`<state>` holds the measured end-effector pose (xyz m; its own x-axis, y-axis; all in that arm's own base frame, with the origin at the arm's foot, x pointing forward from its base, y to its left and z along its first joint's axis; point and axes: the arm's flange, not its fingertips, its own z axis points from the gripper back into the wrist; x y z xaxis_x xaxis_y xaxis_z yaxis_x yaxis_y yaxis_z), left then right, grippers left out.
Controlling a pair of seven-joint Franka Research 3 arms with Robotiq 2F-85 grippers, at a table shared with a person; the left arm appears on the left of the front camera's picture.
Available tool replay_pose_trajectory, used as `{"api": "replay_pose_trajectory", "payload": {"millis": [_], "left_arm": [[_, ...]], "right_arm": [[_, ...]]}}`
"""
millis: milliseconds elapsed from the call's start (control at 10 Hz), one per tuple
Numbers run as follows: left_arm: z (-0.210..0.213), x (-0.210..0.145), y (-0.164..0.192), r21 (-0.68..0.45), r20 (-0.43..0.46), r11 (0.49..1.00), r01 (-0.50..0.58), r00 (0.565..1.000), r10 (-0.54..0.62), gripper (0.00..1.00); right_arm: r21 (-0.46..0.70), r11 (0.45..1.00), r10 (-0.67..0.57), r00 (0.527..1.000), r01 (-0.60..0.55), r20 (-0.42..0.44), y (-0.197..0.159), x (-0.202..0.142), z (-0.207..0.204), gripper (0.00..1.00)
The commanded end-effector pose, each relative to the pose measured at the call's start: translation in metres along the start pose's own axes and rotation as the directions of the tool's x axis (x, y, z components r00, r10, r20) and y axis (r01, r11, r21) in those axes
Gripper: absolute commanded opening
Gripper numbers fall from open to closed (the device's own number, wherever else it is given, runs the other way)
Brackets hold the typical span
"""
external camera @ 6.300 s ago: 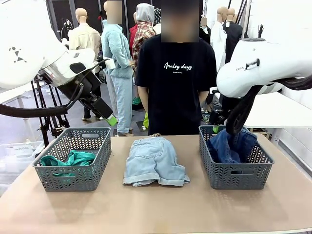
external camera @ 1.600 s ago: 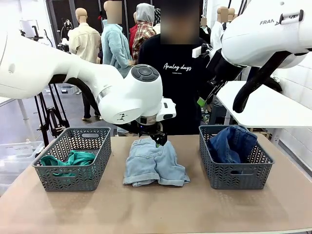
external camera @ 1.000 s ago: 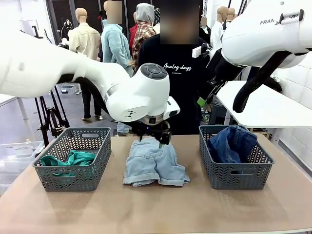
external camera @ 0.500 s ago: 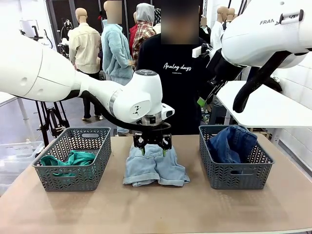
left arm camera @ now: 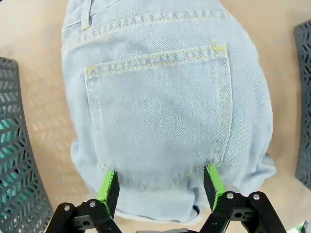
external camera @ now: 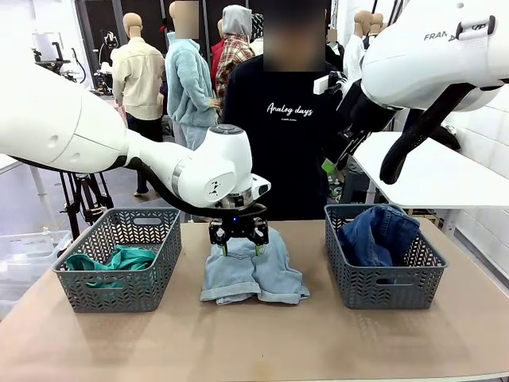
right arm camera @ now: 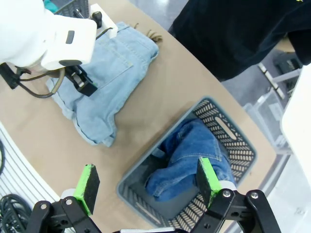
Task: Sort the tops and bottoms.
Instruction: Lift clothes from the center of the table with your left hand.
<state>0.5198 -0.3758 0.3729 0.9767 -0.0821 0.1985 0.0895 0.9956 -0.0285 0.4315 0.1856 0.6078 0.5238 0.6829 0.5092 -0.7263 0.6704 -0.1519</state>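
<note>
Counted two pairs of denim shorts, one teal-green top (external camera: 111, 261), two grey baskets, two grippers. Found the pale shorts (external camera: 253, 272) flat on the table (external camera: 254, 342) between the baskets, back pocket up, stitching yellowish; the dark blue shorts (external camera: 378, 236) bunched in the right basket (external camera: 386, 293); the top crumpled in the left basket (external camera: 119, 298). Saw the left gripper (left arm camera: 160, 182) spread wide just over the pale shorts, pads at the pocket's lower corners, nothing clamped, contact unclear. Saw the right gripper (right arm camera: 146, 182) high above the right basket, jaws apart, empty
</note>
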Motion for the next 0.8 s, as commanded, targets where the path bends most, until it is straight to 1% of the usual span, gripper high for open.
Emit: {"api": "replay_pose_trajectory", "payload": {"millis": [0, 200, 300, 400, 500, 700], "left_arm": [[-0.0064, 0.0027, -0.0044, 0.002, 0.071, 0.999, -0.039, 0.997, 0.039, 0.91], [-0.011, 0.0042, -0.002, 0.001, 0.103, 0.998, -0.067, 0.992, 0.066, 0.91], [-0.0119, 0.0026, -0.0019, 0.009, 0.099, 0.998, -0.069, 0.993, 0.068, 0.91], [-0.0112, 0.0008, -0.0027, 0.02, 0.083, 0.999, -0.039, 0.996, 0.037, 0.91], [-0.0092, 0.0001, -0.0039, 0.034, 0.083, 0.999, -0.014, 0.997, 0.011, 0.73], [-0.0101, 0.0006, -0.0048, 0.038, 0.068, 0.999, -0.01, 0.998, 0.008, 0.35]], "right_arm": [[-0.005, 1.0, -0.002, 1.0, 0.002, -0.005, 0.0007, -0.0004, 0.0002, 1.0], [-0.005, 1.0, -0.002, 1.0, 0.002, -0.005, 0.0007, -0.0004, 0.0002, 1.0], [-0.005, 1.0, -0.002, 1.0, 0.002, -0.005, 0.0007, -0.0004, 0.0002, 1.0], [-0.005, 1.0, -0.002, 1.0, 0.002, -0.005, 0.0007, -0.0004, 0.0002, 1.0], [-0.005, 1.0, -0.002, 1.0, 0.002, -0.005, 0.0007, -0.0004, 0.0002, 1.0], [-0.005, 1.0, -0.002, 1.0, 0.002, -0.005, 0.0007, -0.0004, 0.0002, 1.0]]}}
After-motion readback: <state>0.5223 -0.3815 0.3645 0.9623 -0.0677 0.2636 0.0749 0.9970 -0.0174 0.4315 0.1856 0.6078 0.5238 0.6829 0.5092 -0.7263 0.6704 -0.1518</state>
